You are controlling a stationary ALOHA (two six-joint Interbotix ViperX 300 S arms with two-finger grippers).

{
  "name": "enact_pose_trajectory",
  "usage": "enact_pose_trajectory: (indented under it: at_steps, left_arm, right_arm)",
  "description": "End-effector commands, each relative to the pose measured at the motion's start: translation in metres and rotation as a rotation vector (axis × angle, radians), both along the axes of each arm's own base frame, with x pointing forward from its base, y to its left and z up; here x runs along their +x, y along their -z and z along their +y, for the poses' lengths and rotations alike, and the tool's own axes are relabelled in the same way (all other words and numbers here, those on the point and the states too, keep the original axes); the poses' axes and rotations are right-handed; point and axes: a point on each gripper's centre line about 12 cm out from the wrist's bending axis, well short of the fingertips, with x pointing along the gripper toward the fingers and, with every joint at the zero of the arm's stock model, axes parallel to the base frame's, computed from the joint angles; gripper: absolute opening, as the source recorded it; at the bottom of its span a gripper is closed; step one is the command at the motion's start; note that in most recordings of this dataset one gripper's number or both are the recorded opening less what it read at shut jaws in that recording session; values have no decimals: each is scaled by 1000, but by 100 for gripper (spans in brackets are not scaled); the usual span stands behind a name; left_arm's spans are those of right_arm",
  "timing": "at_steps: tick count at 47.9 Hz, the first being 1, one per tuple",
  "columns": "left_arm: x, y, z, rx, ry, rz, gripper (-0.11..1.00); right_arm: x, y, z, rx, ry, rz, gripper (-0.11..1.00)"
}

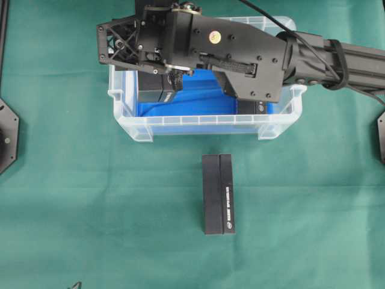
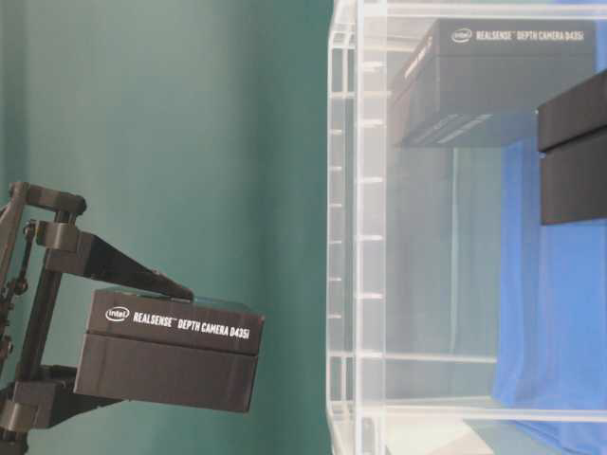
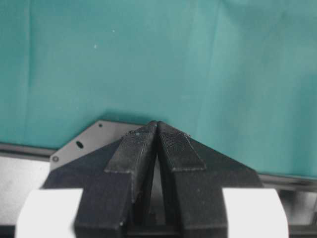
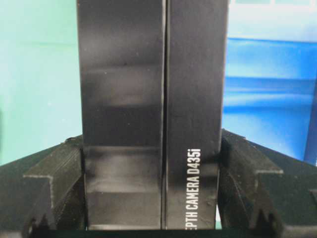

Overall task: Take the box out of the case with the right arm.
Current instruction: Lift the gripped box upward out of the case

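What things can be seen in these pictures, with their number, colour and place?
cloth: 1, green, covers the table
case: 1, clear, at the far middle of the cloth
sheet: 1, blue, lines the bottom of the case
case boxes: 2, black, inside the case
table box: 1, black, on the cloth in front of the case
held box: 1, black, between the right gripper's fingers
right arm: 1, black, over the case
right gripper: 1, black, shut on the held box
left gripper: 1, black, shut, empty, over bare cloth

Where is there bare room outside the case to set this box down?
Bare green cloth lies left and right of the black box lying before the case. The case itself is crowded: a second box inside, the right arm overhead.
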Motion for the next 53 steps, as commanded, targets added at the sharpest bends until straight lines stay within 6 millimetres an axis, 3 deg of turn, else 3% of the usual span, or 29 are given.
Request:
enact_pose_trajectory:
  at_steps: [1, 21, 37, 44, 53]
  left_arm:
    - [1, -3, 0, 2, 0, -12, 0]
    - [1, -3, 0, 2, 0, -11, 0]
    - [1, -3, 0, 3, 3, -11, 0]
    - [1, -3, 0, 3, 2, -11, 0]
    - [3, -2, 0, 4, 5, -8, 0]
  right_arm:
    - [-17, -41, 2, -6, -4, -94, 68]
    - [-17, -41, 2, -1, -4, -97, 68]
    - [-16, -41, 16, 5, -17, -104, 68]
    - [-15, -42, 31, 16, -24, -116, 68]
    - [-15, -45, 66, 33, -54, -135, 68]
